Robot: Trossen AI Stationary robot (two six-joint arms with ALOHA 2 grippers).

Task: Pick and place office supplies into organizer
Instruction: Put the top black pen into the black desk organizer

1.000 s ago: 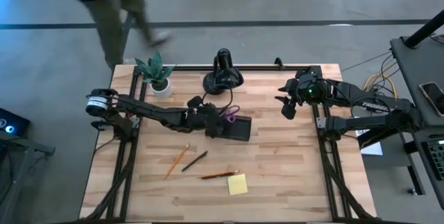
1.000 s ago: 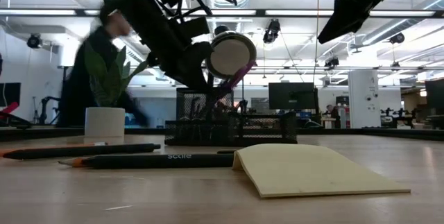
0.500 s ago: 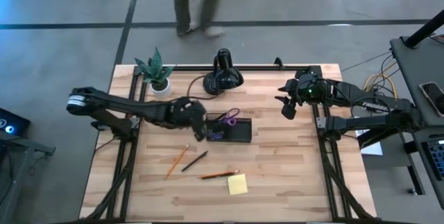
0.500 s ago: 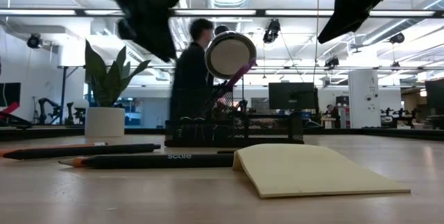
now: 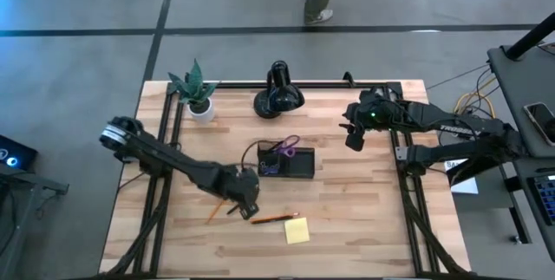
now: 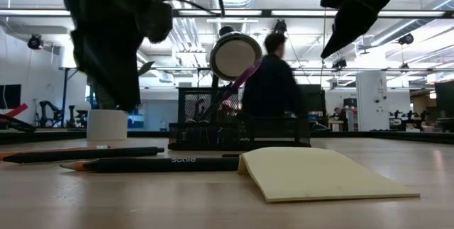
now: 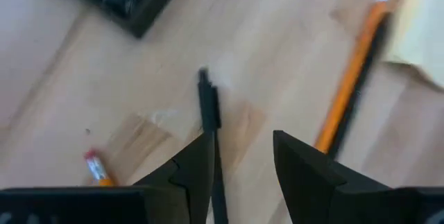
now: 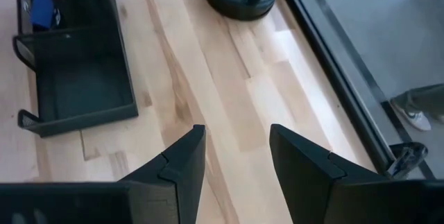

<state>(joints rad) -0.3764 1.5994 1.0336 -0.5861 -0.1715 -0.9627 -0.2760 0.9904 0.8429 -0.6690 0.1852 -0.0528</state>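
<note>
My left gripper (image 5: 247, 198) (image 7: 243, 141) is open and hangs low over the table's near middle. A black pen (image 7: 208, 106) lies flat on the wood and runs in between its fingers, close along one finger; whether it touches, I cannot tell. An orange pencil (image 7: 347, 92) (image 5: 273, 218) lies beside it, next to the yellow sticky pad (image 5: 297, 230). A second pencil (image 5: 212, 211) shows partly under the arm. The black organizer (image 5: 290, 166) holds the purple-handled scissors (image 5: 287, 146), which stick up from its left compartment. My right gripper (image 5: 354, 133) (image 8: 236, 130) is open and hovers high to the organizer's right.
A glossy black lamp (image 5: 277, 94) and a potted plant (image 5: 195, 94) stand along the far edge. Bare wood lies right of the organizer and of the sticky pad. A person (image 6: 273, 87) walks past behind the table.
My left gripper has moved from the organizer toward the near edge and down over the black pen. The scissors have stayed standing in the organizer. My right gripper has shifted slightly toward the left. The person has walked rightward behind the table.
</note>
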